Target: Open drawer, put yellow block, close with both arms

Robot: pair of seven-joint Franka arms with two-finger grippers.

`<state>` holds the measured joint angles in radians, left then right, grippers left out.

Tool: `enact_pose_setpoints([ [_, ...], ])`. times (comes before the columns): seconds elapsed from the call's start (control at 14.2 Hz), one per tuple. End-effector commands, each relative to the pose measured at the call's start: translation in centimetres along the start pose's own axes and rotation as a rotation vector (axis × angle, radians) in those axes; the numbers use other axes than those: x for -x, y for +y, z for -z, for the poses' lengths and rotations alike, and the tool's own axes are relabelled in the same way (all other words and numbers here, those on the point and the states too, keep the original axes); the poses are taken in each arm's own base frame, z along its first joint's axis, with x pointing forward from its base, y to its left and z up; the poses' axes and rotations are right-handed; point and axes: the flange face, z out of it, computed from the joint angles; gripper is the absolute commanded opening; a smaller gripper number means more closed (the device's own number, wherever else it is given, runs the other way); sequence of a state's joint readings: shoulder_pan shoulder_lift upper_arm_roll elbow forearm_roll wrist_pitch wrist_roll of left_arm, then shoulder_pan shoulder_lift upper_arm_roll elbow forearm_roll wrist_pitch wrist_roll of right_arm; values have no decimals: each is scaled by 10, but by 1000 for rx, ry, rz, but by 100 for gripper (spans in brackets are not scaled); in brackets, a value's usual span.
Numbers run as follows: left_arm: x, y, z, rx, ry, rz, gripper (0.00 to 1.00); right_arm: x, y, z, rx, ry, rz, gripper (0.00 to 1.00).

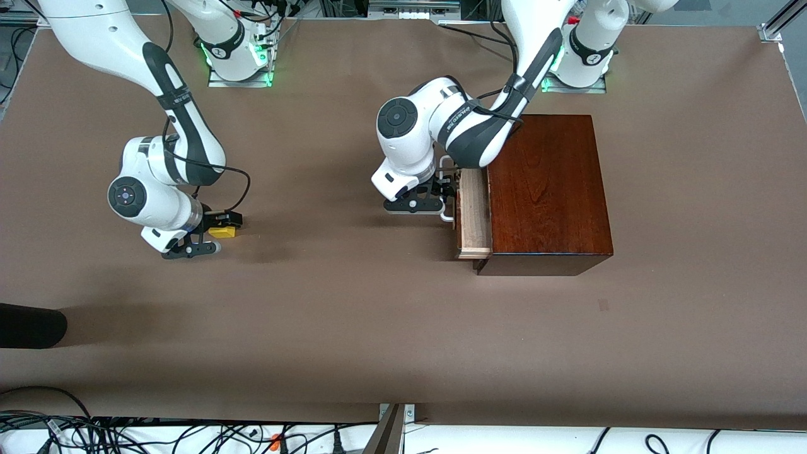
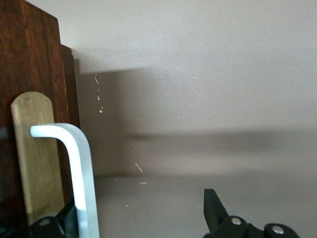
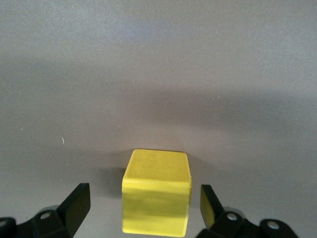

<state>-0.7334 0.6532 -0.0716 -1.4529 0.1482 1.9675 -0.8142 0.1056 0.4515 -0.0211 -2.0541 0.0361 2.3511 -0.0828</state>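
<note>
The yellow block [image 3: 157, 192] sits on the surface [image 1: 353, 315] between the right gripper's [image 1: 211, 238] open jaws, untouched. The left gripper's [image 1: 435, 197] jaws gape around the handle [image 2: 74, 168] of the slightly open drawer [image 1: 474, 214].

Worktop [image 1: 378, 328] covered in brown matte sheet, lit evenly, faint shadows cast across it. Small darker mark [image 1: 603, 305] seen on sheet toward left arm's end, nearer front camera than wooden box. Dark rounded object [image 1: 28, 325] seen at view's edge, toward right arm's end. Tangle of cables [image 1: 157, 435] laid along white strip at near edge. Metal bracket [image 1: 392, 429] fixed at near edge, mid-length. Pale specks [image 2: 140, 168] scattered on sheet.
</note>
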Motion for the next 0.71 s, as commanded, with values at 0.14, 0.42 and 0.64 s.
enact_pose_setpoints([
  [0.14,7,1,26,-12,-79,-9,100,8,-1,2,-11,10,-14,71],
  [0.42,7,-11,34,-82,-80,-17,100,8,-1,0,-11,2,-14,31],
  [0.64,0,-26,99,-54,-66,-4,100,5,-1,7,-10,8,-8,12],
])
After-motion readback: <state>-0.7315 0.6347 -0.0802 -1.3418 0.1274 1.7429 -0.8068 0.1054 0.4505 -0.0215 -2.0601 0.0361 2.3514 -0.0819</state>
